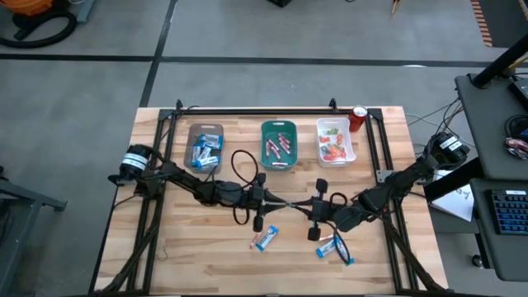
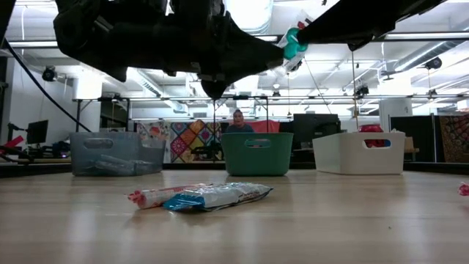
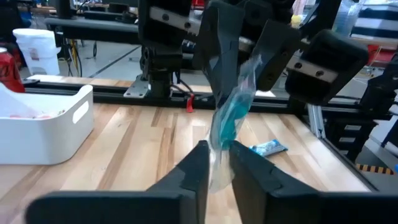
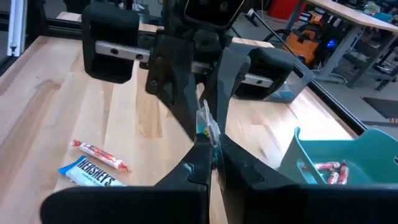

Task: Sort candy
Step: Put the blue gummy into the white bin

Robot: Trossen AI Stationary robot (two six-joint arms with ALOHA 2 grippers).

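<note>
Handover mid-worktop: my left tool (image 3: 217, 163) and right tool (image 4: 211, 163) both pinch one clear-wrapped candy (image 3: 229, 121), held aloft. Release one side first, cleanly; blue-wrapper tray (image 1: 205, 145) lies at 11 o'clock.

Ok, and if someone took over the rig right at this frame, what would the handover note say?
Left gripper: fingers on a clear-wrapped teal candy, held in the air over mid-table.
Right gripper: fingers shut on the same candy; it looks like a pass between arms.
Done: blue-and-white bars in the brown tray, red sticks in the teal tray, small red and orange pieces in the white tray.
Left: a loose bar and a loose red stick on the table, more blue wrapped pieces nearby, plus the held one.
</note>
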